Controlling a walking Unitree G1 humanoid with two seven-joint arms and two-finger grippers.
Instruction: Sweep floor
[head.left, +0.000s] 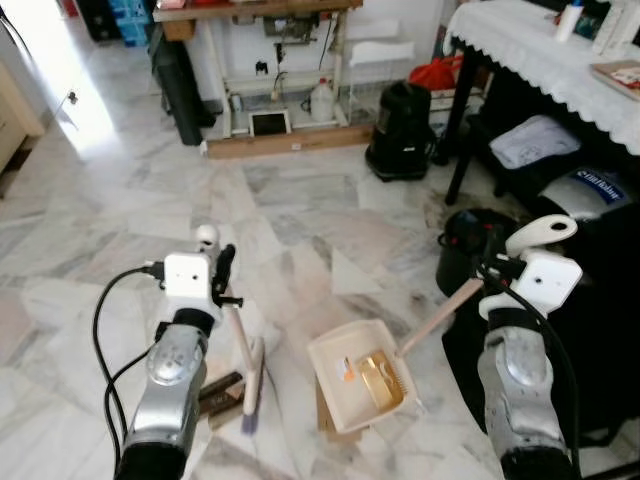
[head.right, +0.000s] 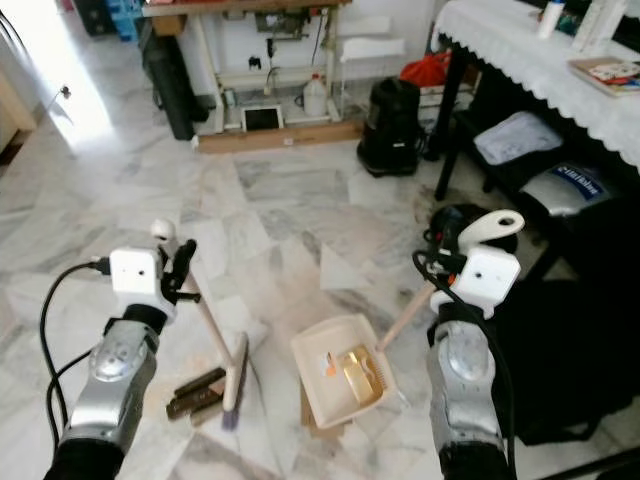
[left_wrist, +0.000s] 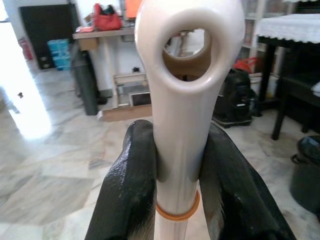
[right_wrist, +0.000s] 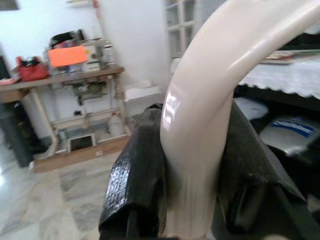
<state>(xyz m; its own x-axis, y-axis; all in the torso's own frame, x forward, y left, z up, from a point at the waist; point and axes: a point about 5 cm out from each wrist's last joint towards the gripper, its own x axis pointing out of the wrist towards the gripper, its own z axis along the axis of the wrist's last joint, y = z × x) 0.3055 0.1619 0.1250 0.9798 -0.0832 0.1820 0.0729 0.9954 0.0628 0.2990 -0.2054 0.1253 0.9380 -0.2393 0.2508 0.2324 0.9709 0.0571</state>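
Head views: a cream plastic dustpan (head.left: 362, 378) lies on the marble floor (head.left: 300, 210) between the two arms. It holds a crumpled gold wrapper (head.left: 378, 378) and a small orange scrap (head.left: 347, 372). A brown cardboard piece (head.left: 327, 412) lies under the pan's near edge. The brush (head.left: 250, 378) stands with its bristles on the floor, just left of the pan, beside dark scraps (head.left: 222, 392). A black bucket (head.left: 465, 245) and a black vacuum cleaner (head.left: 402, 130) stand further back.

Left wrist view: the left gripper (left_wrist: 177, 175) is clamped on the brush's smooth cream handle, below its hanging hole.

Right wrist view: the right gripper (right_wrist: 192, 185) is clamped on the dustpan's curved, glossy handle.
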